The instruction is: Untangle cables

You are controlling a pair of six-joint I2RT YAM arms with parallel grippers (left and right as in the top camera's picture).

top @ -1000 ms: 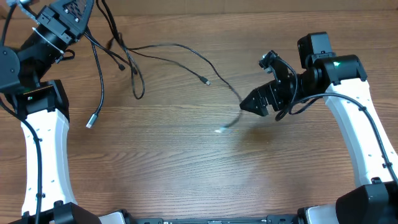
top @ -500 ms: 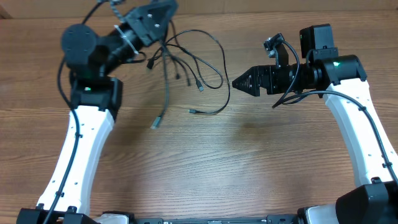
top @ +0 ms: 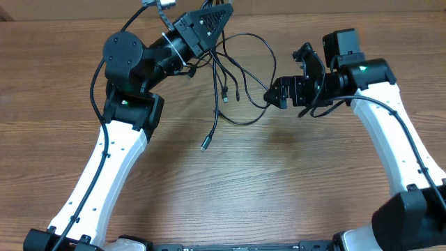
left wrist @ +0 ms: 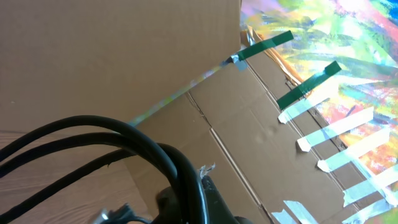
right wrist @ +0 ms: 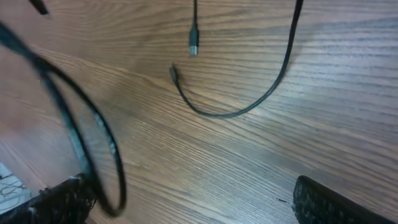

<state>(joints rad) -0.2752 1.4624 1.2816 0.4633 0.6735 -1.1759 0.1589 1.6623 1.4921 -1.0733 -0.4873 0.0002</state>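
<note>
Cables (top: 215, 115) hang in a loose bunch below the left gripper (top: 216, 17), which sits high above the table (top: 223, 202) with its fingers together. The strands fan out from under it, so it looks clamped on the bunch, though the pinch itself is hidden. The left wrist view gives only black cords close to the lens, which may or may not be the cables, against taped cardboard (left wrist: 124, 56).

One strand drops farthest from that gripper and ends in a plug (top: 205, 146) hanging above the wood. Shorter ends dangle between the two grippers. A wide loop reaches across to the right gripper (top: 275, 93), whose fingers stand wide apart and hold nothing. In its wrist view a U-shaped run lies on the table ahead of the fingers. A blurred loop passes just beside one finger (right wrist: 62, 199); whether it touches cannot be told.

The cords look light, thin and limp. They should sag, keep no shape and may slide through a loose pinch. The plugs are the only stiff parts and could catch inside a loop. A sound hold would be on a single strand just behind its plug, away from the bunch, drawn out gently.

No container is in view, so nothing holds the cables but the gripper and the table.
</note>
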